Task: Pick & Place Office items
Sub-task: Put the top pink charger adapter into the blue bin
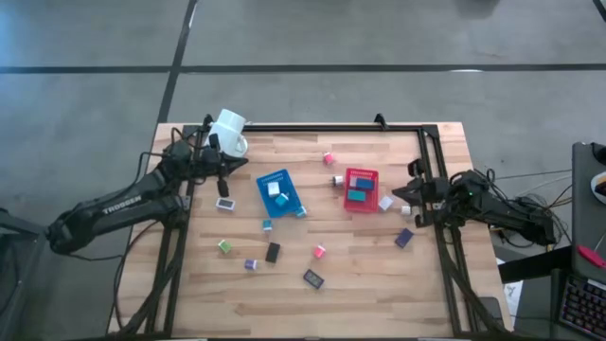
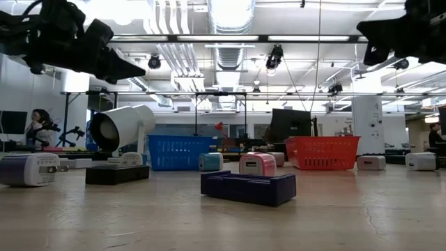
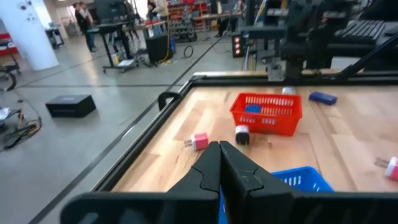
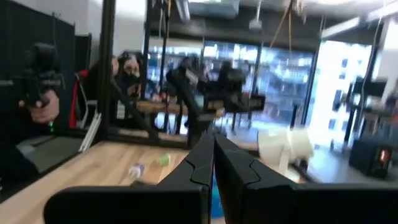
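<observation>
Evidently both arms were empty-handed: the left gripper [image 1: 225, 163] hung by the white mug [image 1: 229, 132], fingers pressed together on nothing, and the right gripper [image 1: 409, 192] sat likewise closed and empty at the table's right edge. Small coloured office blocks lay scattered on the wooden table [image 1: 369, 275]. Near the left gripper was a white rectangular block [image 1: 224, 203], just toward the table's front edge, its long axis running left to right.

Your wooden counter [image 1: 360, 275] carries a blue tray [image 1: 280, 192], a red tray [image 1: 361, 190], a tipped white mug [image 1: 228, 132] and small blocks [image 1: 273, 252] scattered about.
</observation>
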Action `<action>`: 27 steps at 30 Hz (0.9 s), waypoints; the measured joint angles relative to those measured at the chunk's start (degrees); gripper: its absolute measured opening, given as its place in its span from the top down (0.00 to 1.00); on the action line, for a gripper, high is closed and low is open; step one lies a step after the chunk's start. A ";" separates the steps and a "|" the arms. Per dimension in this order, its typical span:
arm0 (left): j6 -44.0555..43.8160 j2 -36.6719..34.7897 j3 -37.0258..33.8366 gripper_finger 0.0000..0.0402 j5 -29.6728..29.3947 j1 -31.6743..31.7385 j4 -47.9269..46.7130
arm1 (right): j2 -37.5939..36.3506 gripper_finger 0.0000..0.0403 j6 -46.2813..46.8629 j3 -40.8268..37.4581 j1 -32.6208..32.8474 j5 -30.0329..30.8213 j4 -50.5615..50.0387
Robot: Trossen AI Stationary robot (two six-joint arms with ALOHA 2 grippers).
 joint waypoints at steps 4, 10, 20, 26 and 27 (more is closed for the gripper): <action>-0.60 2.65 2.56 0.99 -5.27 -0.29 -3.55 | 0.63 0.98 -0.24 -0.92 0.02 1.25 1.39; -2.78 16.64 15.42 1.00 -7.25 -2.96 -18.07 | 1.98 0.98 -0.04 -1.26 0.03 1.48 1.67; 4.53 43.57 42.15 0.95 -7.47 -7.65 -25.87 | 2.04 0.98 1.50 -1.26 0.05 1.69 1.73; 10.12 57.88 58.58 0.85 -7.69 -10.25 -32.43 | 2.04 0.98 3.59 -1.26 0.05 2.75 1.45; 10.54 60.37 61.72 0.82 -8.77 -10.62 -34.61 | 2.04 0.98 3.58 -1.26 0.03 2.97 1.34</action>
